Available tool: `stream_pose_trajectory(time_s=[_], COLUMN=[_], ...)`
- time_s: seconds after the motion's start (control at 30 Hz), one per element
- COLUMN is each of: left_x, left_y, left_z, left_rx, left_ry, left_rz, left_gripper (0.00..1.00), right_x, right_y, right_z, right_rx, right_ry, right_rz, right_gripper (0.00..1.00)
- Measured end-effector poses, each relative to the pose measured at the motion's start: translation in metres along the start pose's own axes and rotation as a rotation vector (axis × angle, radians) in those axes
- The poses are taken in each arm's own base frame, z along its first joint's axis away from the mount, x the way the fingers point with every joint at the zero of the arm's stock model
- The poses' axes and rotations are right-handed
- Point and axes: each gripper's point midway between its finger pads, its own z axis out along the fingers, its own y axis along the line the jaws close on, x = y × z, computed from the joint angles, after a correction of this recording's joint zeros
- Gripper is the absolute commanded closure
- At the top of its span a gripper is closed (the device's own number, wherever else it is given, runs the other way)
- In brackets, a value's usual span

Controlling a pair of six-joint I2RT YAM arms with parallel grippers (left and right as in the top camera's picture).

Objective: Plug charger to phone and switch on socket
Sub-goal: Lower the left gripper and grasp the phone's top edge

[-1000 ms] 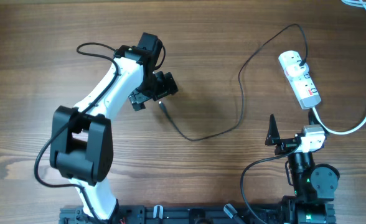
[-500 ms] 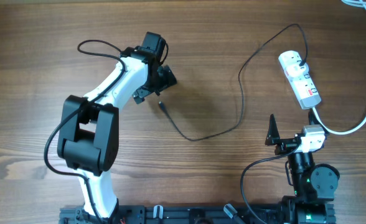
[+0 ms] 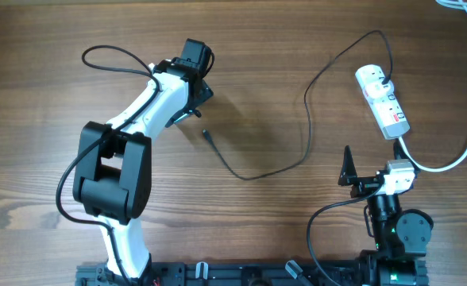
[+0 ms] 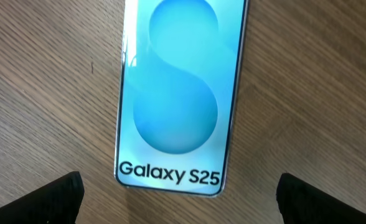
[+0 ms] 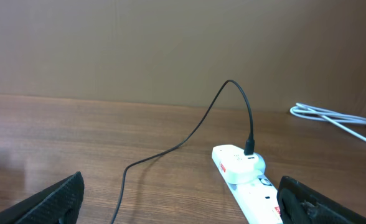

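Observation:
The phone (image 4: 177,93) lies flat on the wood, screen up, reading "Galaxy S25". My left gripper (image 4: 180,204) hovers open just past its lower edge, the fingertips (image 4: 58,199) wide apart and touching nothing. In the overhead view the left gripper (image 3: 197,97) hides the phone. The charger cable (image 3: 305,119) runs from the socket (image 3: 382,99) in a loop, and its plug tip (image 3: 206,134) lies loose just below the left gripper. My right gripper (image 3: 351,168) is open and empty, well short of the socket (image 5: 248,177).
The socket's thick white cord (image 3: 464,151) curves off at the right edge. A loop of white cord (image 5: 332,116) lies at the far right of the right wrist view. The black charger cable (image 5: 189,134) crosses the wood ahead of the right gripper.
My left gripper has moved away from the cable's plug tip and now points down over the phone. The plug, socket and right arm have not moved.

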Motion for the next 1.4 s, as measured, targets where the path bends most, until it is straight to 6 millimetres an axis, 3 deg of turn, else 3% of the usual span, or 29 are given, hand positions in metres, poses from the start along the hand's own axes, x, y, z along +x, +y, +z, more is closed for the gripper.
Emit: stream_pose_trajectory(time_s=[0.33, 0.43, 0.63, 1.03, 1.07, 1.13, 1.33, 1.4], left_x=[-0.037, -0.044, -0.031, -0.024, -0.024, -0.024, -0.023, -0.021], left_y=[0.014, 0.010, 0.009, 0.013, 0.013, 0.012, 0.011, 0.007], left_z=[0.008, 0.014, 0.050, 0.048, 0.048, 0.048, 0.048, 0.048], left_rx=[-0.002, 0.016, -0.023, -0.041, -0.041, -0.038, -0.032, -0.010], left_ry=[-0.072, -0.090, -0.063, -0.027, -0.026, -0.022, -0.015, 0.002], left_rz=[-0.087, -0.103, -0.085, -0.073, -0.073, -0.076, -0.073, -0.052], left_gripper=[0.00, 0.00, 0.00, 0.01, 0.08, 0.12, 0.13, 0.07], right_x=[0.000, 0.000, 0.000, 0.000, 0.000, 0.000, 0.000, 0.000], right_y=[0.000, 0.000, 0.000, 0.000, 0.000, 0.000, 0.000, 0.000], right_z=[0.000, 0.000, 0.000, 0.000, 0.000, 0.000, 0.000, 0.000], right_rx=[0.000, 0.000, 0.000, 0.000, 0.000, 0.000, 0.000, 0.000], right_ry=[0.000, 0.000, 0.000, 0.000, 0.000, 0.000, 0.000, 0.000], right_rz=[0.000, 0.000, 0.000, 0.000, 0.000, 0.000, 0.000, 0.000], right_gripper=[0.00, 0.00, 0.00, 0.00, 0.00, 0.00, 0.00, 0.00])
